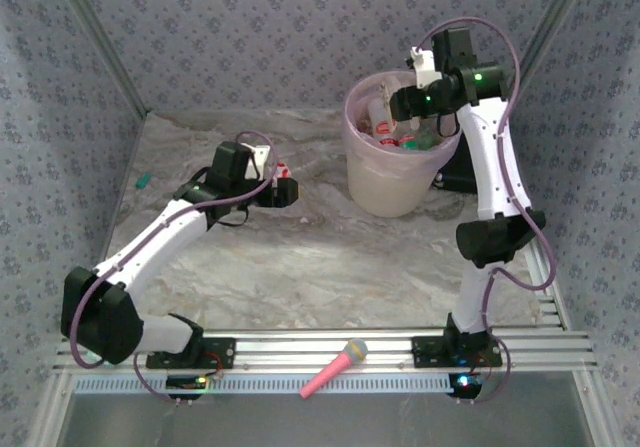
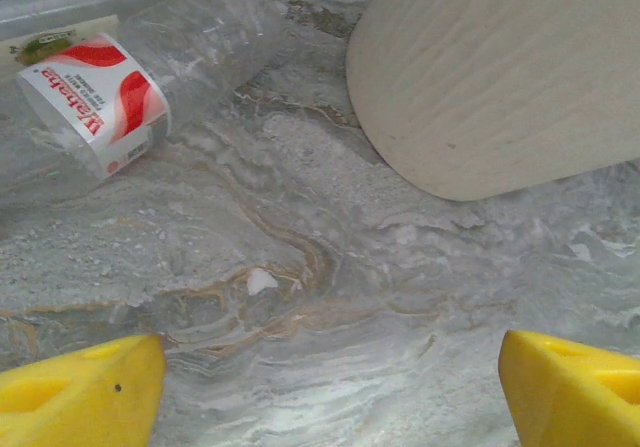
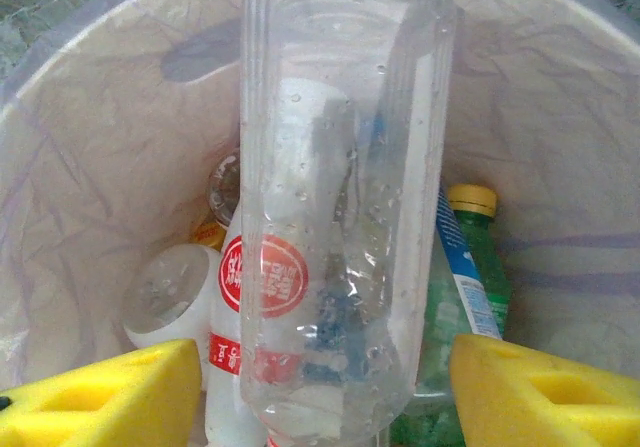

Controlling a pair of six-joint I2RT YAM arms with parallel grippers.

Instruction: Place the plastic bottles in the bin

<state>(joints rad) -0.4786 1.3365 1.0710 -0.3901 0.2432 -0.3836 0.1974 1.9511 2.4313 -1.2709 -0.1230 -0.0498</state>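
Hovering over the one bin [image 1: 390, 182], right end effector [image 3: 325, 372] gapes around one clear bottle [image 3: 340, 167]; left end effector [image 2: 330, 372] gapes empty.

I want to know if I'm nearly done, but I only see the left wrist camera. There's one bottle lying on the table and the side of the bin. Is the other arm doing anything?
Observer: Yes. The right end effector is over the bin, with a clear bottle between its open jaws.
Operator: Are there bottles inside?
Observer: Several, including a green bottle with a yellow cap and a white bottle.
Operator: Is anything else lying around?
Observer: A pink toy microphone lies on the metal rail at the near edge.
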